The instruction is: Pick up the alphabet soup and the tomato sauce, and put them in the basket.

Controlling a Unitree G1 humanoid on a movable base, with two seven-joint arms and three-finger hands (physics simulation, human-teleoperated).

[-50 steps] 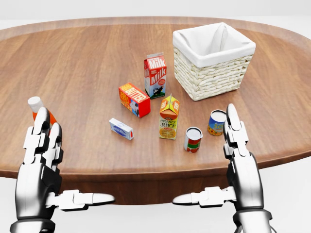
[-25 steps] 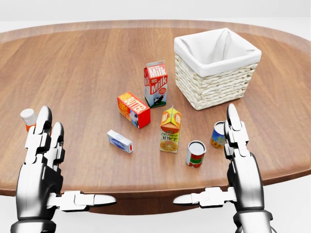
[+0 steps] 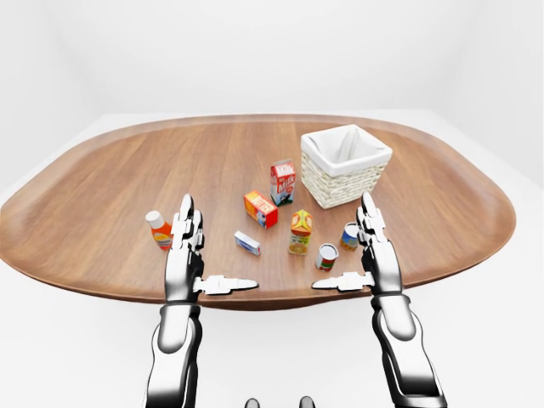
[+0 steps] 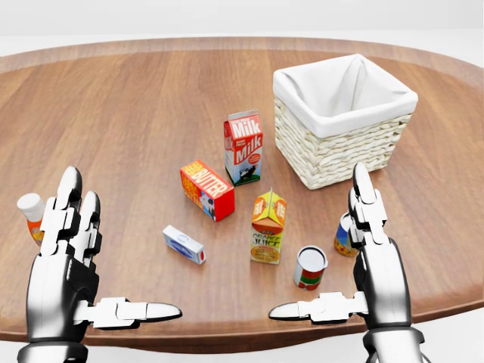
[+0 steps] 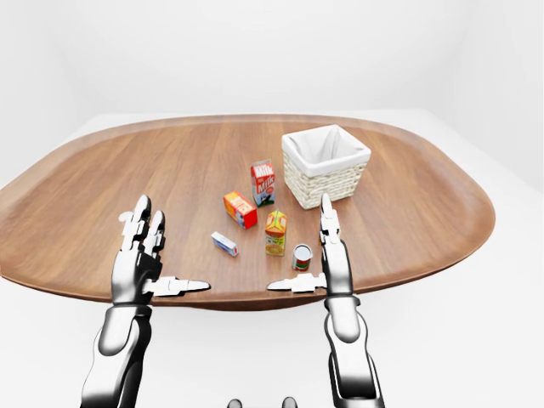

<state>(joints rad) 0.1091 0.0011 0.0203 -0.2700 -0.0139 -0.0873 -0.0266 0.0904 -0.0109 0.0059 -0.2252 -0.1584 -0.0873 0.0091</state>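
The tomato sauce can, with a red and green label, stands upright near the table's lower edge in the head view. Right of it the blue and yellow alphabet soup can is partly hidden behind my right hand's fingers. The wicker basket with a white liner sits at the upper right and holds nothing. My right hand is open, palm inward, beside both cans without touching them. At the lower left my left hand is open too, holding nothing.
A milk carton, a butter box, an orange juice carton and a small blue-white box stand left of the cans. An orange bottle stands behind my left hand. The table edge runs just under my thumbs.
The camera has moved closer to the table, so everything on it has slid down the head view and grown. Both hands keep the same open pose.
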